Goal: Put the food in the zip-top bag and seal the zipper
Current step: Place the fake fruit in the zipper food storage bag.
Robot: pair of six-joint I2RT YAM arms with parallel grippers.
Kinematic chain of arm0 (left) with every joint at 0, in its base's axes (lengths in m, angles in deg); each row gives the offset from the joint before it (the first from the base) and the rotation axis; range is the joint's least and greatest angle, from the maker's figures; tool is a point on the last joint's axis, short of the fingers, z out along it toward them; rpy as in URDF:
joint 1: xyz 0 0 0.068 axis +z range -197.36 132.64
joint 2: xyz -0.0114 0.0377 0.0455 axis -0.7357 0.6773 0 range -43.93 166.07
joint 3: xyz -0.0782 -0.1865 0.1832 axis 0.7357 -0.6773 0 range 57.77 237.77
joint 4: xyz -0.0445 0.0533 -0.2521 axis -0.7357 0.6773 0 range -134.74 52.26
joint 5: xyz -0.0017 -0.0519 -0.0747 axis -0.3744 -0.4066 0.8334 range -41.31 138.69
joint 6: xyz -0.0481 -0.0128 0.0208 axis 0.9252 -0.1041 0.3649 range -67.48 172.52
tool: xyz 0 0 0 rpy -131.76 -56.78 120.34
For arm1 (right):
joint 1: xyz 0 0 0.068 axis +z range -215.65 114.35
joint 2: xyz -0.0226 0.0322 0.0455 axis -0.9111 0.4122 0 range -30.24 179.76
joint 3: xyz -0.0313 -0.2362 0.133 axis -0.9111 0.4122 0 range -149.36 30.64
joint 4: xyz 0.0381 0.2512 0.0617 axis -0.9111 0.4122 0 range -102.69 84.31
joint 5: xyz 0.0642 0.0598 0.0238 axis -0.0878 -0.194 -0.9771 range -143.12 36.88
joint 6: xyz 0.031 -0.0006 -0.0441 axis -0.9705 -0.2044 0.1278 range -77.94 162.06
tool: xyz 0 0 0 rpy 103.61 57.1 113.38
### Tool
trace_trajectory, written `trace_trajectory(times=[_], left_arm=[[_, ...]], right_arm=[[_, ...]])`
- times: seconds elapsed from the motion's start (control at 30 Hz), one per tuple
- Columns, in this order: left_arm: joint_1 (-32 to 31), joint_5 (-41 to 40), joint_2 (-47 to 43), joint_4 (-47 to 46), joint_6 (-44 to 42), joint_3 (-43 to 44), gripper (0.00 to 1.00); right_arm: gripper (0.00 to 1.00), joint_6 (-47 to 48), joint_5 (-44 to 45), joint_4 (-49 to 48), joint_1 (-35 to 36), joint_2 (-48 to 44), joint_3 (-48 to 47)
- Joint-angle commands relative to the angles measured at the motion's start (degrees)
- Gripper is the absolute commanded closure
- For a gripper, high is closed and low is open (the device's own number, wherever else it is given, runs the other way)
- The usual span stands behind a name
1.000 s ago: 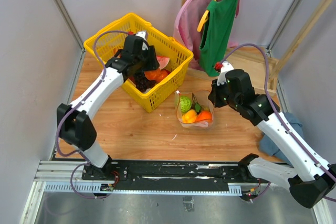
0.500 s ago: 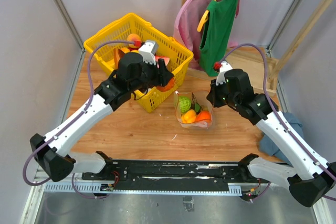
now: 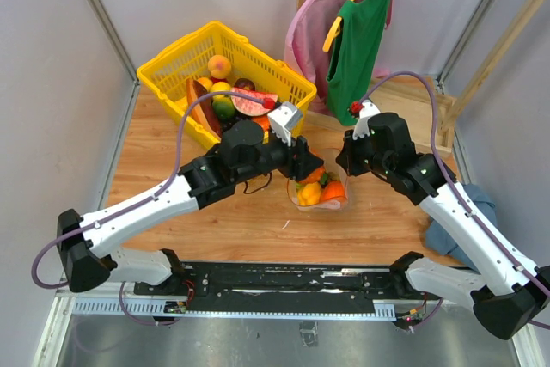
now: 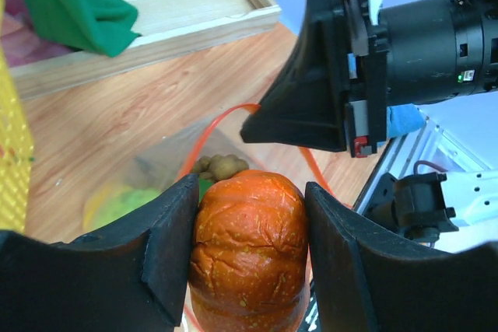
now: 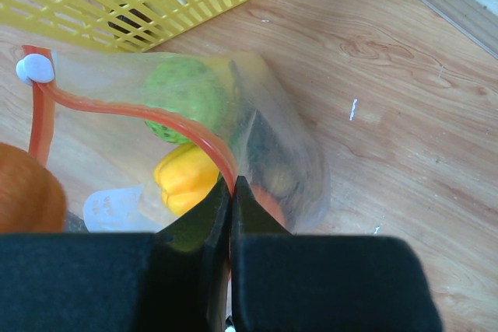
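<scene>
Left end effector (image 4: 249, 219), clamped on the orange (image 4: 247, 270), hangs just above the zip-top bag (image 5: 299, 153), likely to drop it in beside the green bumpy ball (image 5: 187, 91). Right end effector (image 5: 232, 192), closed tight on the zipper (image 5: 124, 106) at the bag's right rim, props the mouth open.

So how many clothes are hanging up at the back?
2: a green top in front and a pink top behind it, on its left. More may be hidden behind them.
</scene>
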Motion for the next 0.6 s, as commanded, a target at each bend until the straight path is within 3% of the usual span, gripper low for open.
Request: trace_trajectory(times=[0.0, 0.3, 0.57], left_arm=[[-2.5, -1.9, 3.5, -7.2, -2.5, -0.7, 0.84], [-3.9, -10.7, 10.6, -9.3, -7.9, -1.5, 0.73], [-3.9, -11.0, 11.1, -11.7, -8.1, -2.6, 0.44]], right_arm=[[1.00, -0.6, -1.0, -1.8, 0.8, -0.8, 0.5], [1.00, -0.8, -2.3, -2.2, 0.8, -0.6, 0.8], [0.99, -0.7, -2.4, -2.5, 0.8, -0.8, 1.3]])
